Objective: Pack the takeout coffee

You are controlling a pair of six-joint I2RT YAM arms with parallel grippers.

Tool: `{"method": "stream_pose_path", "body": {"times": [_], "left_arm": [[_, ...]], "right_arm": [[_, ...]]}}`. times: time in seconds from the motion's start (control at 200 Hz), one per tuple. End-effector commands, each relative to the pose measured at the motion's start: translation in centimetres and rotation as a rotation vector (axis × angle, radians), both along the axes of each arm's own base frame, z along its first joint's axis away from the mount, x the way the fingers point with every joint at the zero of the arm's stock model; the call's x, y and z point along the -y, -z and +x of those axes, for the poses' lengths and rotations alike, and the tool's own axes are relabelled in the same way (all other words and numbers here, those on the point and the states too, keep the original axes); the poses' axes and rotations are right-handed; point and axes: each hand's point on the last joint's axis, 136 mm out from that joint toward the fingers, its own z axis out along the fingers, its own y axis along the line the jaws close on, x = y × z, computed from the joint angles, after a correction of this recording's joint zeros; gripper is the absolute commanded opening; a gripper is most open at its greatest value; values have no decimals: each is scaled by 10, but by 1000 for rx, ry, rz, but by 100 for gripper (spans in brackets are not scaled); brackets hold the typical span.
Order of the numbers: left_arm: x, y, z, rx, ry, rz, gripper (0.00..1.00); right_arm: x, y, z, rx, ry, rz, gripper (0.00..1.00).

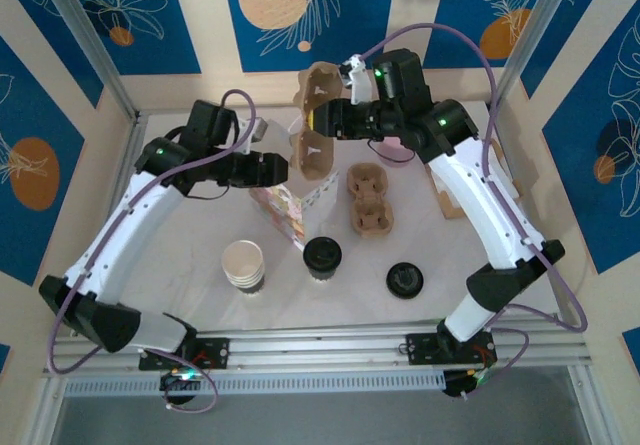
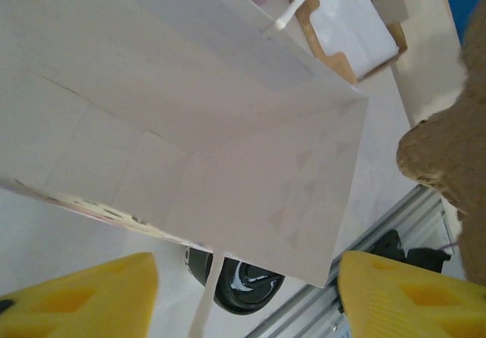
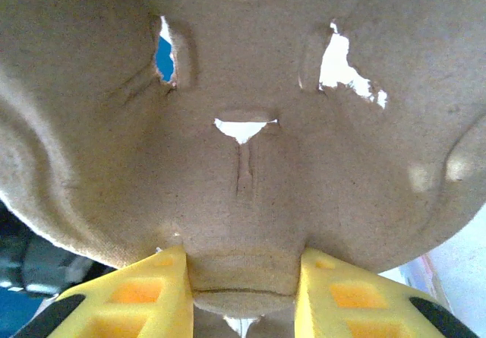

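Observation:
The takeout coffee [image 1: 322, 257], a small cup under a black lid, stands on the table near the front middle. Its lid [image 2: 239, 281] peeks out past the edge of a white paper bag [image 2: 228, 125], which stands upright with its mouth facing up toward my left gripper. The left gripper [image 1: 283, 170] [image 2: 247, 300] is open just above the bag [image 1: 290, 207], with nothing between its yellow fingers [image 2: 83, 296]. My right gripper [image 1: 322, 120] [image 3: 243, 292] is shut on the rim of a brown pulp cup carrier [image 1: 312, 125] [image 3: 243, 110], held upright in the air behind the bag.
A stack of lidless cream cups [image 1: 244, 265] stands left of the coffee. A loose black lid [image 1: 404, 279] lies to its right. A second pulp carrier [image 1: 368, 201] rests mid-table, a brown tray [image 1: 455, 197] at the right. The metal rail [image 1: 320, 343] runs along the front.

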Motion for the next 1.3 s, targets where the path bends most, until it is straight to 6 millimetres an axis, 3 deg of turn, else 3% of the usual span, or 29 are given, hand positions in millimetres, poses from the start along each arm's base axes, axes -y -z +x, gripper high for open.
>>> {"method": "stream_pose_path", "body": {"times": [0.0,0.225,0.44,0.575,0.775,1.035,1.296], "left_arm": [[-14,-16,-9,61,-24,19,78],[-44,-45,-19,163,-124,45,100],[-99,-60,-16,223,-317,46,100],[-127,-47,1,175,-424,-20,97],[-156,-17,39,72,-516,-170,85],[-155,26,72,-14,-531,-224,78],[-152,47,90,-57,-522,-242,76]], "right_arm": [[-11,-6,1,43,-48,-1,34],[-25,1,9,91,-70,-64,34],[-39,14,13,123,-93,-145,33],[-43,21,14,142,-100,-197,33],[-52,34,13,165,-129,-287,33],[-56,54,15,186,-136,-432,33],[-56,69,14,206,-136,-545,33]]}}
